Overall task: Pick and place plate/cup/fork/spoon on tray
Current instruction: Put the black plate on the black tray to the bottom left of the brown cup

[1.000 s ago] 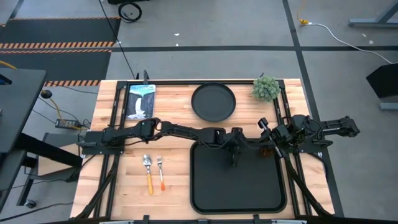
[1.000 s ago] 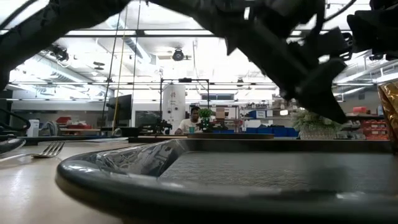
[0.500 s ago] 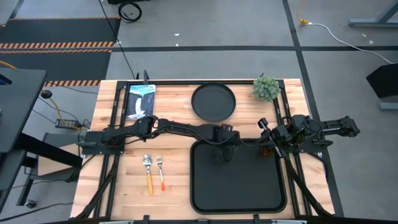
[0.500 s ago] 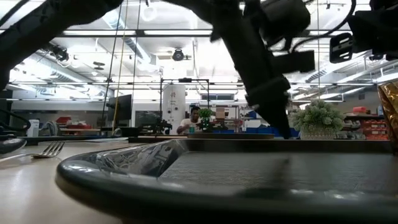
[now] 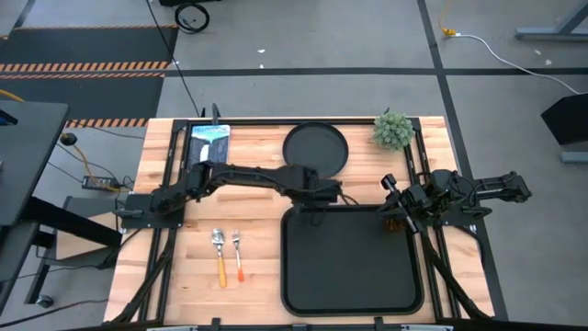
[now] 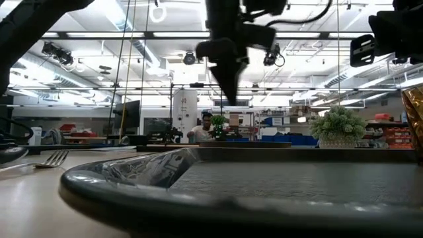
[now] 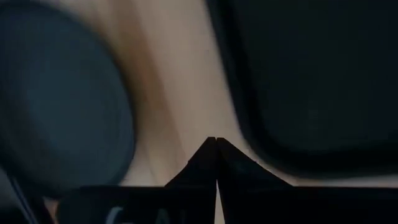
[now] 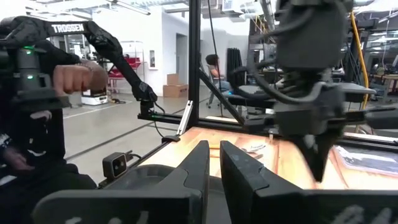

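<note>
The round black plate point(image 5: 315, 150) lies flat at the far middle of the table. The large black tray point(image 5: 352, 260) lies in front of it. My left gripper point(image 5: 322, 197) is shut and hangs over the bare wood between the plate point(image 7: 62, 112) and the tray point(image 7: 311, 74), well above the table point(image 6: 229, 99). The fork point(image 5: 238, 254) and spoon point(image 5: 219, 255) lie side by side left of the tray. The amber cup point(image 5: 394, 223) stands by the tray's far right corner. My right gripper point(image 8: 214, 163) waits at the table's right, its fingers a narrow gap apart.
A small green plant point(image 5: 392, 130) stands at the far right. A blue-and-white booklet point(image 5: 208, 152) lies at the far left. A person stands close beside the table in the right wrist view point(image 8: 37, 124), and another sits far off in the room point(image 6: 206, 129).
My left gripper has gone from over the tray's far edge toward the table's far edge and left, toward the plate. It has also risen, with its fingers now pointing straight down.
</note>
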Available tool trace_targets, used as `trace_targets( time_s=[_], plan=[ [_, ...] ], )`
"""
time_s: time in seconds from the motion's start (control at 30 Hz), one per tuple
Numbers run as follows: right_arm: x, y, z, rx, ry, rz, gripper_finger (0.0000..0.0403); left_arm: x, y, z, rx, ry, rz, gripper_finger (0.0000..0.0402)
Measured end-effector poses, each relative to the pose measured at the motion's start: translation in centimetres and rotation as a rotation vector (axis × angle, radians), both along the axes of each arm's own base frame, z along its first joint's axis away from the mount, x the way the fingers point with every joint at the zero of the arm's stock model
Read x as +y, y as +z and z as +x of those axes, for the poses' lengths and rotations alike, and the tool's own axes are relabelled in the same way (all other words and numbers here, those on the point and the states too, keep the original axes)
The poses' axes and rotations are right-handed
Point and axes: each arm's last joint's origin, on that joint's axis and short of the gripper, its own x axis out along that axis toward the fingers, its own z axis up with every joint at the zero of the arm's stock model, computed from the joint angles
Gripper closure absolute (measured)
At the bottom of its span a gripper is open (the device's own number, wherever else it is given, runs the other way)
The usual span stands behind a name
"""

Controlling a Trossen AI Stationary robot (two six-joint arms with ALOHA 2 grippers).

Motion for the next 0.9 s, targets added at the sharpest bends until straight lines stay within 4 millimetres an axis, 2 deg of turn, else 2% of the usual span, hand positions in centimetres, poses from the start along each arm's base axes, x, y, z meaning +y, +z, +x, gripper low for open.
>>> trace_targets(
  time_s=[0.17,0.3,0.5,0.63,0.77,0.9],
  plan=[
    [0.0,0.0,0.0,0.0,0.0,0.0,0.0357,1.6,0.3,-0.9,0.061,0.063,-0.012,0.0396],
    [0.0,0.0,0.0,0.001,-0.001,0.0,0.0357,2.8,0.3,-1.0,0.064,0.067,-0.089,0.0396],
    [0.0,0.0,0.0,0.0,0.0,0.0,0.0357,6.3,-2.4,-2.2,0.022,0.112,-0.149,0.0395],
    [0.0,0.0,0.0,0.001,-0.001,0.0,0.0357,8.2,-3.4,-3.3,-0.08,0.111,-0.131,0.0395],
    [0.0,0.0,0.0,0.001,-0.001,0.0,0.0357,8.8,-4.6,-3.8,-0.131,0.101,-0.119,0.0391],
    [0.0,0.0,0.0,-0.001,0.0,0.0,0.0357,8.6,-5.4,-3.6,-0.133,0.093,-0.102,0.0358]
  ],
)
